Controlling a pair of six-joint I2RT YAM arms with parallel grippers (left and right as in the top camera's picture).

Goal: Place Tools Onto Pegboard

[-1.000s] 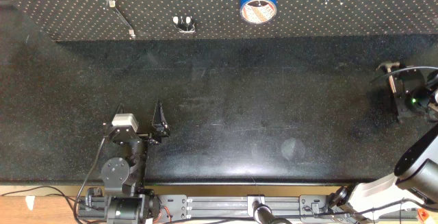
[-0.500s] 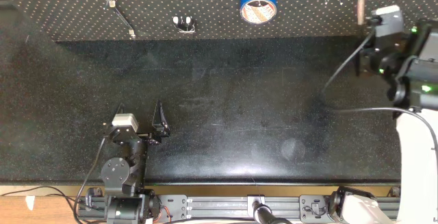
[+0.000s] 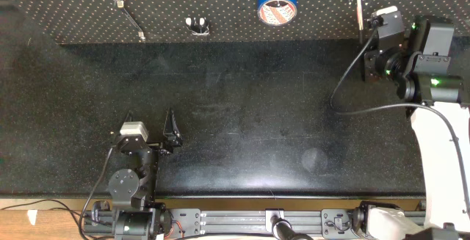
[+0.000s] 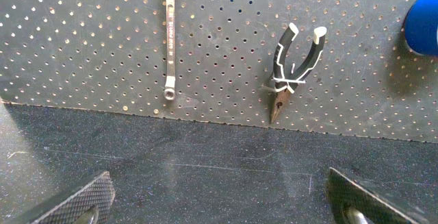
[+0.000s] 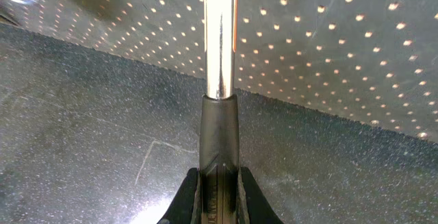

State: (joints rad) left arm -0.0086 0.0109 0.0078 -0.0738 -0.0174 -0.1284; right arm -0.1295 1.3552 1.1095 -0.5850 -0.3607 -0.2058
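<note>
the right pincer [image 5: 219,195] clamps the hammer [image 3: 358,4] by its black grip, head against the pegboard [image 3: 73,12] at one o'clock. the left pincer [image 4: 219,202] is spread wide, low over the surface [image 3: 257,108] at seven o'clock.

Shiny metal against matt black surfaces
The hammer [image 5: 219,59] has a polished, mirror-like metal shaft and a matt black grip. The pegboard [image 4: 82,46] is dark and matt, the table [image 3: 242,108] black and grainy; the wrench [image 4: 169,39] is bare metal.
</note>
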